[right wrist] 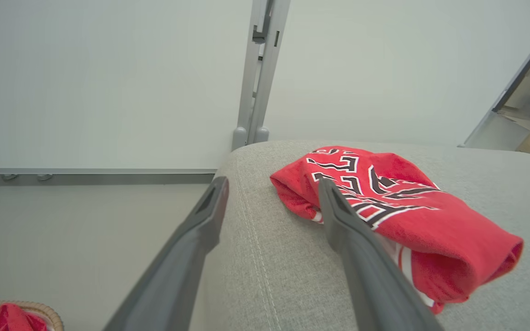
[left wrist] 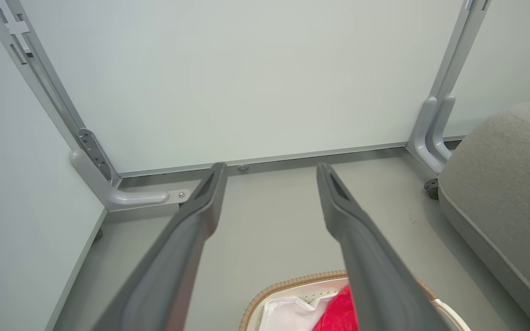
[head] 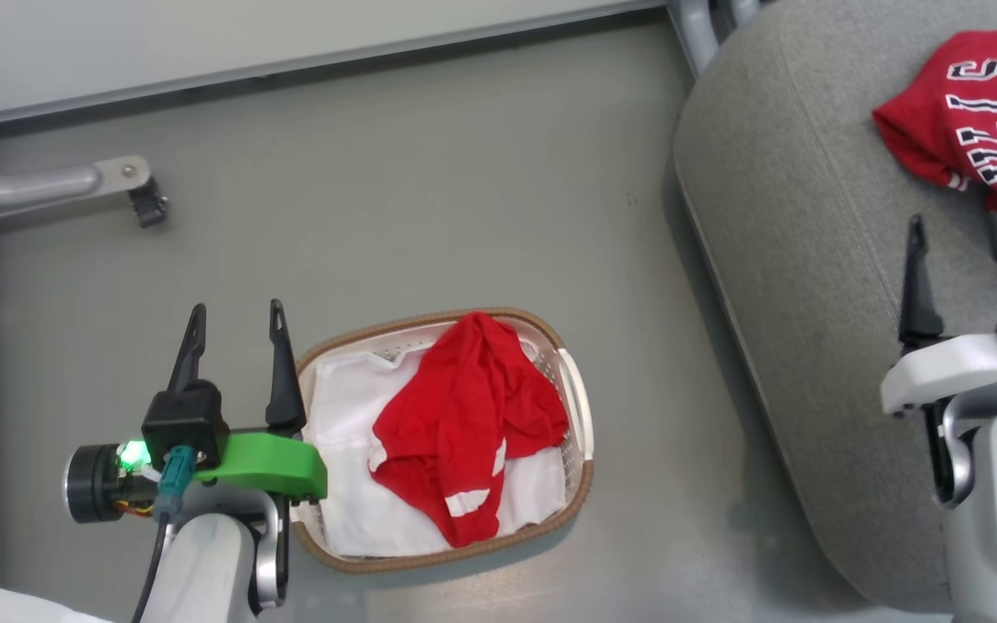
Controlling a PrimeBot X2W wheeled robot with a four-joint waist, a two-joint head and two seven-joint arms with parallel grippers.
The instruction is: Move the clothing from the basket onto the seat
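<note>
Black-and-white block lettering (head: pixel 987 104) on red clothing (head: pixel 914 130) lying on seat (head: pixel 793 260); folds cut letters, I make out no whole word. Same lettering crumpled in right wrist view, unreadable there too.

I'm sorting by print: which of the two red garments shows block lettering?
The jersey on the grey seat, near the right pincer. The red garment in the basket shows white stripes, no lettering visible.
</note>
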